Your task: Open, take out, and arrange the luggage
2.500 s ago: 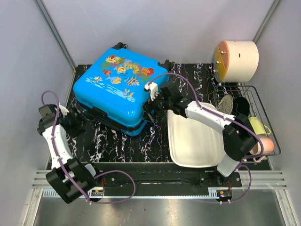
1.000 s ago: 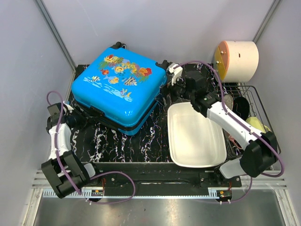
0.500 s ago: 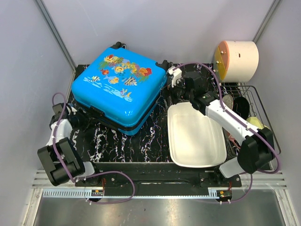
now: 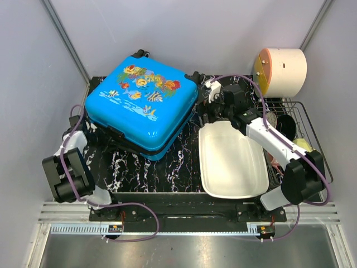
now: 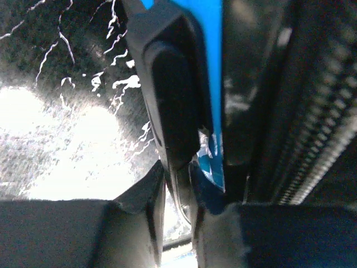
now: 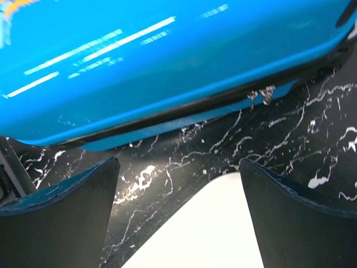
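**Item 1. Luggage** (image 4: 142, 106): bright blue hard shell with a fish print, black wheels and trim. It lies flat with the print upward at 11 o'clock on the black marbled mat (image 4: 167, 167), turned so that one corner points to 6 o'clock. The wheels are at its 12 o'clock edge. The two shells sit one on the other with a dark seam between them. Two metal zip pulls (image 6: 260, 96) hang at the seam. Whether the zip is undone cannot be told.

**Item 2. Left gripper** (image 5: 176, 184): at the luggage's 8 o'clock edge. Its fingers (image 5: 134, 223) are drawn close together, pinching the lower end of a black trim piece (image 5: 173, 100) on the shell's rim.

**Item 3. Right gripper** (image 6: 178, 164): at the luggage's 3 o'clock side, low over the mat. Its fingers are spread wide and hold nothing, facing the seam.

**Item 4. White basin** (image 4: 231, 167): rectangular, at 4 o'clock on the mat, just beside the luggage's right corner. The right arm reaches over its far end.

**Item 5. Wire rack** (image 4: 312, 120): at 3 o'clock, beside the basin, with crockery in it.

**Item 6. Cream cylinder** (image 4: 284, 70): has an orange face and lies on its side at 1 o'clock, beyond the rack.
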